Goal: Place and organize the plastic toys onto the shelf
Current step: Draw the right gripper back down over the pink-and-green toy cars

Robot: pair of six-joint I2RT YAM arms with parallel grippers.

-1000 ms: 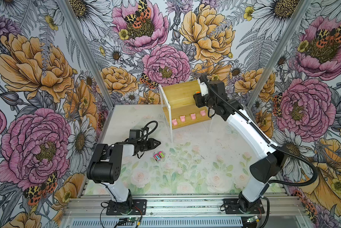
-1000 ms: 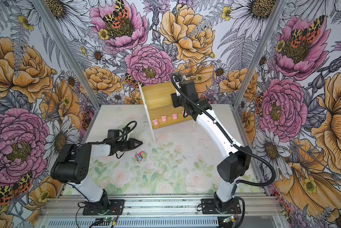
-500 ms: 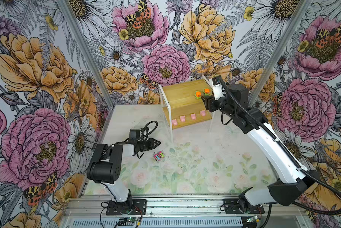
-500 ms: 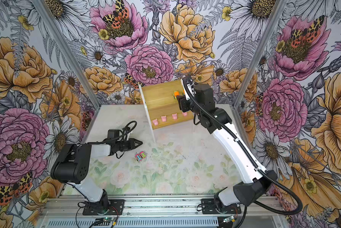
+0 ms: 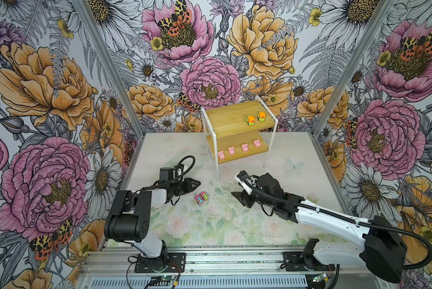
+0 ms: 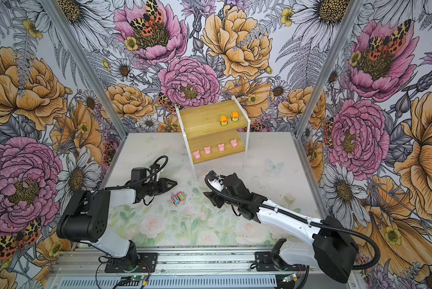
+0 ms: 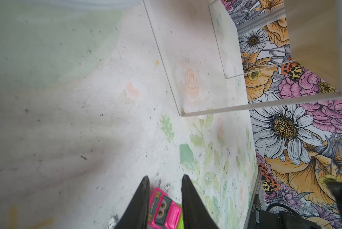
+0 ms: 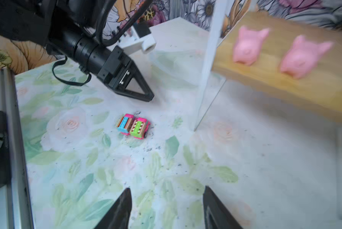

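Between L claw (image 7: 164, 179) and R claw (image 8: 166, 191), on the floral mat (image 5: 210, 225): 2 pink cars (image 5: 201, 198), not yet on the shelf (image 5: 225, 117).
We read the L claw as part open: tips a small gap apart w/ nothing gripped, held low over the mat, pointing toward cell centre. We see the R claw released, fingers well apart and empty, facing the L claw across the cars. Both pink cars rest upright, side by side and touching, near the L tips but clear of both claws; one top is blue-striped, the other green-striped. Behind them the shelf stands at the back of the cell: upper tier carries 2 orange-and-green cars (image 5: 250, 120), close together toward the R arm's side; lower tier carries 4 pink pigs (image 5: 245, 147) in a spaced row.
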